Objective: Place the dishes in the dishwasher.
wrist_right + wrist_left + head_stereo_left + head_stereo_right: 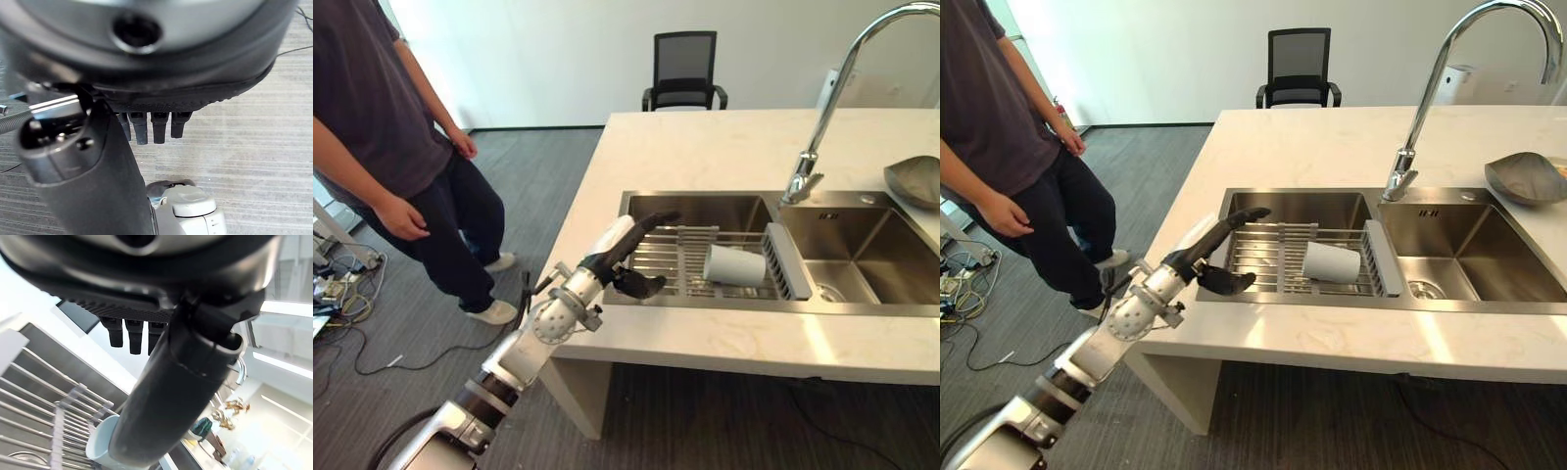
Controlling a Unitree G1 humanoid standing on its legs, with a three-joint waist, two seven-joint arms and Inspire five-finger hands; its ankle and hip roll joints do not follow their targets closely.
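Note:
A white cup (734, 265) lies on its side on the wire rack (677, 245) set across the left basin of the steel sink (867, 257). My left hand (628, 255) hovers over the sink's left rim, open, fingers stretched toward the rack and thumb spread below. It is a short way left of the cup and touches nothing. In the left wrist view the cup (101, 446) shows past the thumb of that hand (166, 396). My right hand (154, 126) hangs open over the grey floor, holding nothing.
A tall curved faucet (824, 103) stands behind the sink's divider. A grey bowl (913, 179) rests on the white counter at far right. A person (386, 127) stands on the floor at the left. A black chair (683, 69) is beyond the counter.

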